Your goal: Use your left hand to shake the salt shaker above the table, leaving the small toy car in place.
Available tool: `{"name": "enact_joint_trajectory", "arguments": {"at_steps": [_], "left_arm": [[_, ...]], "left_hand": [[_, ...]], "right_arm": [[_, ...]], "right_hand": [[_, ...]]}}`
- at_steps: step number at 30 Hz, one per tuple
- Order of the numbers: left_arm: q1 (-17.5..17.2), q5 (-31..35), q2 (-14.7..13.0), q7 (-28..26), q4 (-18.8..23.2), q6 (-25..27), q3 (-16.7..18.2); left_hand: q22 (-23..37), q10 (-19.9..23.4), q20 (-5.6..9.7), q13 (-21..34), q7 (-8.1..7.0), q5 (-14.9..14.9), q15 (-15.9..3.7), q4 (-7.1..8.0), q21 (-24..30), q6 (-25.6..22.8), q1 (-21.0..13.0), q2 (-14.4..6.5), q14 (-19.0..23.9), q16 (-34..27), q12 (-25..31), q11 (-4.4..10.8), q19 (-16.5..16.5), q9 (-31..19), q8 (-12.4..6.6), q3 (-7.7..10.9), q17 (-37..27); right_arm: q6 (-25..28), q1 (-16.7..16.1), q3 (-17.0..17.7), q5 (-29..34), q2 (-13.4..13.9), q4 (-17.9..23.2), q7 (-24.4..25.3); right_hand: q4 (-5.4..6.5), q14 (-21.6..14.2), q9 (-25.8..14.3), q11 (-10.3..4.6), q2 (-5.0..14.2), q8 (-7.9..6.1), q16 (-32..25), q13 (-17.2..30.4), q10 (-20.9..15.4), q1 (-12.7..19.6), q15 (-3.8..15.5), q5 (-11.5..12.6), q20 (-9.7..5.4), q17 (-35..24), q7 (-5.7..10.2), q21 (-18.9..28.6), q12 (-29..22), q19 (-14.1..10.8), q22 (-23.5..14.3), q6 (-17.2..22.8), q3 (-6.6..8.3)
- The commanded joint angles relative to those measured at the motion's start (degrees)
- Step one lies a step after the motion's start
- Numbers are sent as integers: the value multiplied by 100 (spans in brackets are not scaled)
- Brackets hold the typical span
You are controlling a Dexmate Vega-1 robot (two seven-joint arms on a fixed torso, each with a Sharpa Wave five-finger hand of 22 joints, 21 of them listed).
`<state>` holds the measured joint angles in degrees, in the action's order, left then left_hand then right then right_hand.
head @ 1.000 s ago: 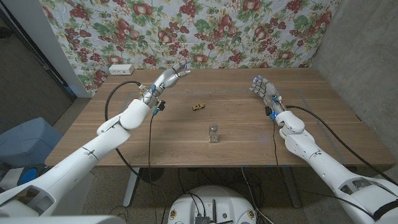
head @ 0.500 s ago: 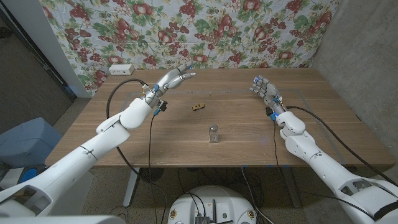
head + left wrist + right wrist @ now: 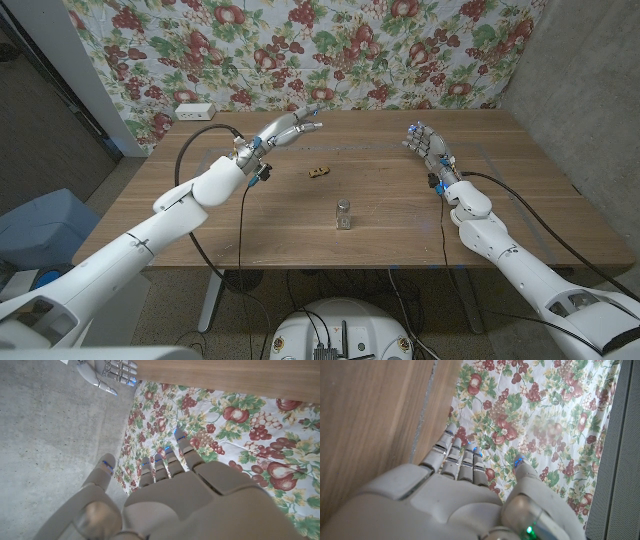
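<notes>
A small glass salt shaker with a metal cap stands upright near the middle of the wooden table. Behind it and slightly left lies the small tan toy car. My left hand is raised over the back left-centre part of the table, fingers spread and empty, slightly left of and beyond the shaker. My right hand waits at the far right, fingers apart and holding nothing. The left wrist view has my left hand against the fruit-patterned cloth, with my right hand far off. My right hand is empty in its own wrist view.
A fruit-patterned cloth hangs behind the table. A white power strip lies at the far left corner. A grey wall stands to the right. Black cables run along both arms.
My left hand has swung to the right, toward the table's middle, and its fingers now point more toward the toy car. The right hand, shaker and car have not moved.
</notes>
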<state>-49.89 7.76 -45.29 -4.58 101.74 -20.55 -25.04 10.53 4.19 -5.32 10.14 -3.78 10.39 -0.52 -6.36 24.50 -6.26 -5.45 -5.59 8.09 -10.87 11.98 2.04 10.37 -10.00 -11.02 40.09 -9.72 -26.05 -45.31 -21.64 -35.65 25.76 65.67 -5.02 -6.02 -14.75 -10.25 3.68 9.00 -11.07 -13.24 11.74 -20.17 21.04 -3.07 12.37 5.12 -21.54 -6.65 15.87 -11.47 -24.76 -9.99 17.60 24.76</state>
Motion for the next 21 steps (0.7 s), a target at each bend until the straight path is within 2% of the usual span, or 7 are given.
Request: {"name": "enact_joint_trajectory", "arguments": {"at_steps": [1, 21], "left_arm": [[91, 159, -124, 308, 143, -54, -61], [233, 318, -206, 771, 285, -197, -190]], "left_hand": [[12, 32, 22, 12, 2, -12, -44, -42, -24, -75, 51, -19, 19, 11, -29, 6, 61, -17, 12, 11, -32], [13, 63, 23, 14, 21, -13, -49, -61, -43, -106, 74, -16, 33, 15, -37, 34, 76, -20, 11, 10, -32]], "right_arm": [[-96, -56, 22, -9, -39, -8, 14], [-348, -311, 86, 19, 2, 167, 81]], "right_hand": [[-35, -16, -27, 9, 9, -6, -28, -4, -27, 48, 1, 19, -3, 6, 12, -22, -23, -25, -18, 48, 4], [-54, -4, -27, 16, 14, -5, -30, -4, -38, 37, 10, 27, -2, 10, 20, -54, -21, -33, -19, 54, 3]]}}
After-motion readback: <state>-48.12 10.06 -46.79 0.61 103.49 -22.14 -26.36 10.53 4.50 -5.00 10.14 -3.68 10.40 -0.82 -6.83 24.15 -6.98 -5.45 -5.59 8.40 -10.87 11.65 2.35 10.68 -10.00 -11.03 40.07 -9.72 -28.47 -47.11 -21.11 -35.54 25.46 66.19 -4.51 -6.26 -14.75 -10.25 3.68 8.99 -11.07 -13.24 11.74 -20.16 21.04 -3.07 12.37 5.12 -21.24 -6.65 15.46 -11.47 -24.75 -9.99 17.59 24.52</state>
